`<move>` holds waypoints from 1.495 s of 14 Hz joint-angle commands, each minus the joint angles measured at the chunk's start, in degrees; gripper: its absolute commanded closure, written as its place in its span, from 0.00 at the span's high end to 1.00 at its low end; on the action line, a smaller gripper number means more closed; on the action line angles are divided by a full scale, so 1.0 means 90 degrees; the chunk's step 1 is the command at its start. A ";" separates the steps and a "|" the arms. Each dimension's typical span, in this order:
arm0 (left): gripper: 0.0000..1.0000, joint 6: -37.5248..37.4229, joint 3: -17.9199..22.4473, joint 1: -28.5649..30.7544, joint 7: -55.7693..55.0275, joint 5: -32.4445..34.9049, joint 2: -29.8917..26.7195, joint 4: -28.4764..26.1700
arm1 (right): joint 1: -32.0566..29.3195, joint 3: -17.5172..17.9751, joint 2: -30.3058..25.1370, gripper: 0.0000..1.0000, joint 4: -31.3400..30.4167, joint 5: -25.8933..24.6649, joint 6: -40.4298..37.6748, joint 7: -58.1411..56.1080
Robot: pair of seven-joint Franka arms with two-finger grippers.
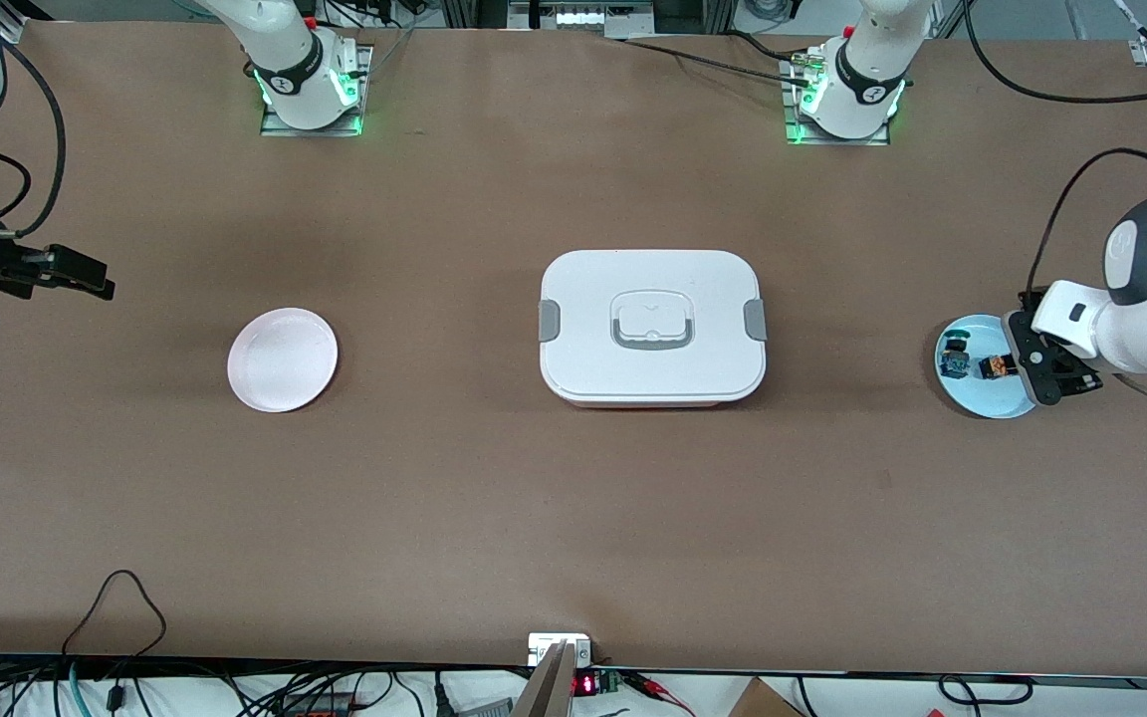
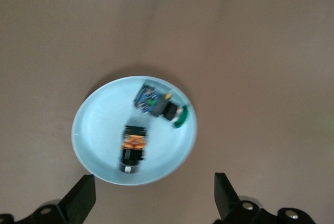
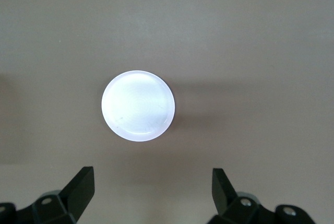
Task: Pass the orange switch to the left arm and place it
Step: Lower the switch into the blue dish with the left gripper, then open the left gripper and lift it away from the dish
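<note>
Left gripper (image 1: 1049,370) fingers open over orange switch (image 2: 133,149), right gripper (image 3: 151,195) fingers open, no legible writing

Front view: high camera facing robots across desk (image 1: 573,518), looking steeply down; both bases along top edge, whole desk width in frame, far off. Left wrist view: looks straight down, fairly close, own open jaws at frame edge, blue plate (image 2: 99,130) filling middle. Right wrist view: looks down from higher, own open jaws at edge, white plate (image 3: 138,105) small in frame. Front view shares blue plate (image 1: 977,393) with left wrist view, white plate (image 1: 282,359) with right wrist view. Wrist views share nothing.
</note>
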 commanded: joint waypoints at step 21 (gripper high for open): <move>1.00 -0.0587 0.4284 -0.4806 -0.6623 -0.2494 -0.2641 0.0739 | -0.0902 0.1100 -0.0139 1.00 0.0029 -0.0233 0.0264 0.0076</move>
